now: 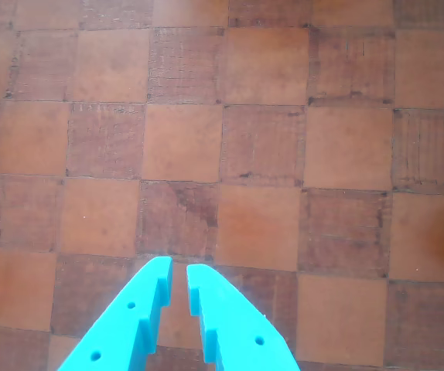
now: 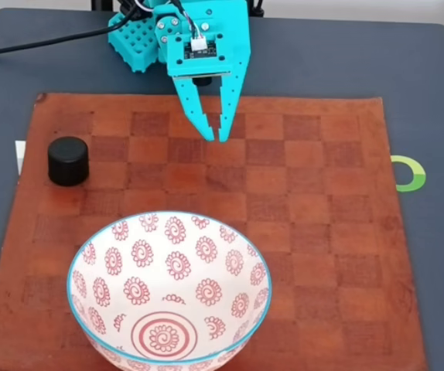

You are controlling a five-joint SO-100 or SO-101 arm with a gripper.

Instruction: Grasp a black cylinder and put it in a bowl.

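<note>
You're looking at a hobbyist's tabletop setup rather than a lab: a dark table (image 2: 423,69) with a brown leather chessboard mat (image 2: 315,232), a patterned household bowl (image 2: 168,297) and a teal 3D-printed arm (image 2: 195,35) with a loose cable (image 2: 44,42)

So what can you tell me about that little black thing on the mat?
The black cylinder is a short, matte black piece, roughly as tall as it is wide, like a bottle cap. In the fixed view it stands upright on its flat end near the left edge of the brown checkered mat. Nothing grips or touches it apart from the mat. It sits apart from the patterned bowl, which is much larger, and well to the left of the turquoise tool.
</note>
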